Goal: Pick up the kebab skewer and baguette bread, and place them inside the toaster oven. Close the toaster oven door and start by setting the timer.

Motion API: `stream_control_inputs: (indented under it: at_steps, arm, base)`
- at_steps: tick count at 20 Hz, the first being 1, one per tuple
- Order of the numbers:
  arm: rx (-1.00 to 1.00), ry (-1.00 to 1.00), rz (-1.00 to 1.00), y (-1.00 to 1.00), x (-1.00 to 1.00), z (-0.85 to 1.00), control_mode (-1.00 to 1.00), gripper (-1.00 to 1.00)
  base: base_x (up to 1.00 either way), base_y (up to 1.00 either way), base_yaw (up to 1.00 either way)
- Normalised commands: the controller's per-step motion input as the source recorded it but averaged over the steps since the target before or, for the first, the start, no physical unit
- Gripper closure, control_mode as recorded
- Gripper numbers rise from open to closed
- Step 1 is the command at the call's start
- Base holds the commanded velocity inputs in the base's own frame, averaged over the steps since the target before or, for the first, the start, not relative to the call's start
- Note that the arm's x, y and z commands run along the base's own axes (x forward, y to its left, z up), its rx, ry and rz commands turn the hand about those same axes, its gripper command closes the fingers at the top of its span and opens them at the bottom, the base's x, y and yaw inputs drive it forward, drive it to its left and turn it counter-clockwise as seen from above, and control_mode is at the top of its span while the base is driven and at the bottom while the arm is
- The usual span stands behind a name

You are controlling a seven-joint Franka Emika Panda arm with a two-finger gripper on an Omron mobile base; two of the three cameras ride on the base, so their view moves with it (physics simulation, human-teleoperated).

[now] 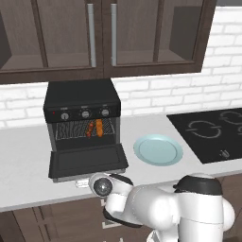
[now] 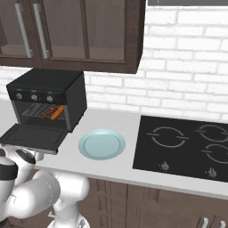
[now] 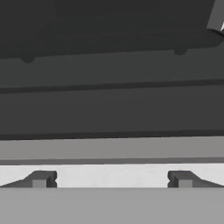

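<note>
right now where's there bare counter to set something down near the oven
Bare counter left of the toaster oven, and a strip between the pale blue plate and the cooktop. Crowded right in front: the open toaster oven door lies flat over the counter there.

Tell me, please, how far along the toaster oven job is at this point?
Done: the baguette bread and the kebab skewer lie on the rack inside the toaster oven, and the pale blue plate is bare. In hand: the open, empty gripper sits low by the front edge of the dropped toaster oven door, probably to lift it. Left: shutting the door and setting the timer knob.
</note>
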Motion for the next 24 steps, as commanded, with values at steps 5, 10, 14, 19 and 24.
stream_control_inputs:
  at_steps: [5, 10, 14, 19, 24]
  arm:
    - [0.00, 0.00, 0.00, 0.00, 0.09, -0.01, -1.00, -1.00]
    - [0.00, 0.00, 0.00, 0.00, 0.11, 0.00, -1.00, -1.00]
    - [0.00, 0.00, 0.00, 0.00, 0.14, 0.00, -1.00, -1.00]
    - [0.00, 0.00, 0.00, 0.00, 0.16, 0.00, -1.00, -1.00]
    - [0.00, -0.04, 0.00, 0.00, 0.05, 0.06, -1.00, -1.00]
  base:
    - [0.00, 0.00, 0.00]
    - [0.00, 0.00, 0.00]
    - [0.00, 0.00, 0.00]
    - [0.00, 0.00, 0.00]
    - [0.00, 0.00, 0.00]
